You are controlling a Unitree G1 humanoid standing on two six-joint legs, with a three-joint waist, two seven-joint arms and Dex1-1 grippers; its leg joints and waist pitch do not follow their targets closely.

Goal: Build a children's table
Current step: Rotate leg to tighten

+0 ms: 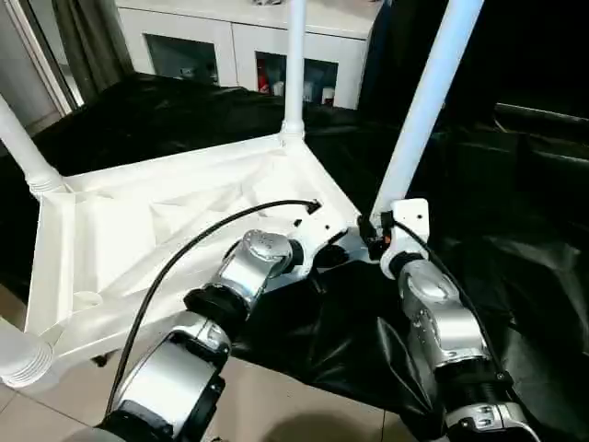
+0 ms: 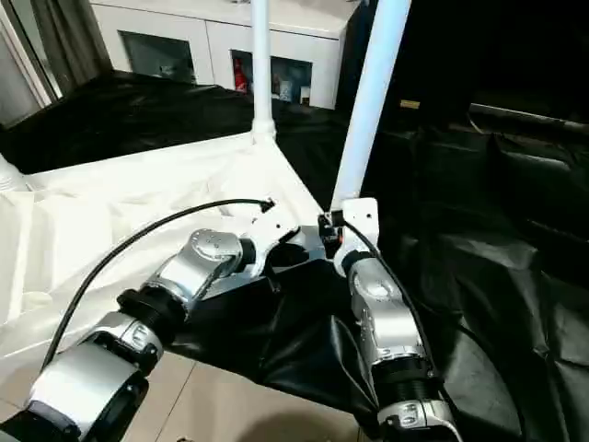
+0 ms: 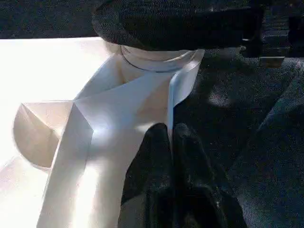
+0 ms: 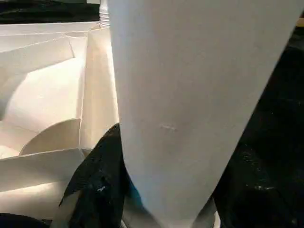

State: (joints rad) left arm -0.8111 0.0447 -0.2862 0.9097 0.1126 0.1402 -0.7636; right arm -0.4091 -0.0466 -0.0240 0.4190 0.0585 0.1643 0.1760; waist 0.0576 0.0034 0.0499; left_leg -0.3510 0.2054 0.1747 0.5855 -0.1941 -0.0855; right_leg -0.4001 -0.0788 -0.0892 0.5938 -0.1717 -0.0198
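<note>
The children's table lies upside down, its white ribbed top (image 1: 138, 230) on black cloth. Three legs stand in corner sockets: a far one (image 1: 294, 64), a left one (image 1: 23, 147) and a near-left one (image 1: 20, 359). A fourth leg (image 1: 425, 101) leans to the right out of the near right corner socket (image 3: 156, 59). My right gripper (image 1: 373, 235) is shut on this leg just above its base, with one black finger (image 4: 97, 185) beside the tube. My left gripper (image 3: 170, 137) is shut on the top's thin rim next to that socket.
The black-draped table (image 1: 515, 239) stretches away to the right and back. A white cabinet with glass doors (image 1: 239, 41) stands behind it. Pale floor tiles (image 1: 276, 396) show below the table's near edge. A black cable (image 1: 184, 253) arcs over my left forearm.
</note>
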